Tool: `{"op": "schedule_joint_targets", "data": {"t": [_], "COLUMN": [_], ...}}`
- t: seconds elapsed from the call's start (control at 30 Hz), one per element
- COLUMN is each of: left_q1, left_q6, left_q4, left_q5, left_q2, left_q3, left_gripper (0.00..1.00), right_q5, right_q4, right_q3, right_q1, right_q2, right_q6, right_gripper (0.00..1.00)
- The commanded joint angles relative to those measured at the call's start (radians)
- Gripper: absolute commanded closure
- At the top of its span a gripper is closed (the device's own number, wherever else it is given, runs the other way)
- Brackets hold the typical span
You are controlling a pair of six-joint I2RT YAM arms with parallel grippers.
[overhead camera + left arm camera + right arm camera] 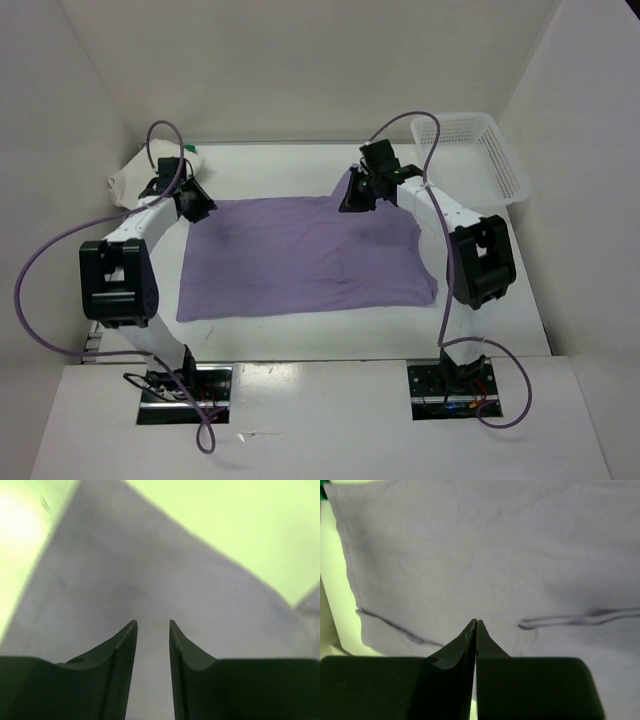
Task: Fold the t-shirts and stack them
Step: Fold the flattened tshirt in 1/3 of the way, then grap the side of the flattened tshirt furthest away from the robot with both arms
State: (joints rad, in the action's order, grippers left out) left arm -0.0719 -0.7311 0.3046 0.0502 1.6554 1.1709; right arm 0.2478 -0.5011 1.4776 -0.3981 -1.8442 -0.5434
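The lavender t-shirt (300,255) lies spread flat in the middle of the table. My left gripper (196,208) is at its far left corner, with its jaws open and the cloth (150,580) showing between them. My right gripper (356,196) is at the far right edge of the shirt, where the cloth rises in a small peak. Its jaws are shut, the tips together above the lavender cloth (470,555). The cream t-shirt (125,185) lies bunched at the far left behind my left arm. Only a small bit of the green t-shirt (190,150) shows beside it.
A white mesh basket (475,150) stands at the far right corner. White walls close in the table on the left, back and right. Purple cables loop off both arms.
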Motion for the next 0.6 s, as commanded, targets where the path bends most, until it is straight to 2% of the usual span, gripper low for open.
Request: {"op": "schedule_joint_targets", "data": {"t": [0.0,0.07,0.1,0.27,0.57], "left_q1": [-0.019,-0.031,-0.031,-0.051,-0.051], "left_q6": [0.05,0.062,0.071,0.11,0.173], "left_q4": [-0.071,-0.082,-0.091,-0.055,-0.055], "left_q5": [-0.18,-0.232,-0.278,-0.337,-0.328], "left_q2": [0.087,0.122,0.165,0.312,0.446], "left_q3": [0.116,0.176,0.196,0.318,0.388], "left_gripper": [0.6,0.55,0.55,0.55,0.49], "right_q5": [0.005,0.016,0.027,0.067,0.142], "right_q4": [0.026,0.026,0.026,0.015,0.027], "right_q3": [0.107,0.167,0.183,0.26,0.424], "right_q1": [0.044,0.058,0.067,0.097,0.12], "right_q2": [-0.042,-0.087,-0.101,-0.196,-0.32], "right_q6": [0.06,0.071,0.071,0.08,0.025], "right_gripper": [0.97,0.96,0.95,0.92,0.9]}}
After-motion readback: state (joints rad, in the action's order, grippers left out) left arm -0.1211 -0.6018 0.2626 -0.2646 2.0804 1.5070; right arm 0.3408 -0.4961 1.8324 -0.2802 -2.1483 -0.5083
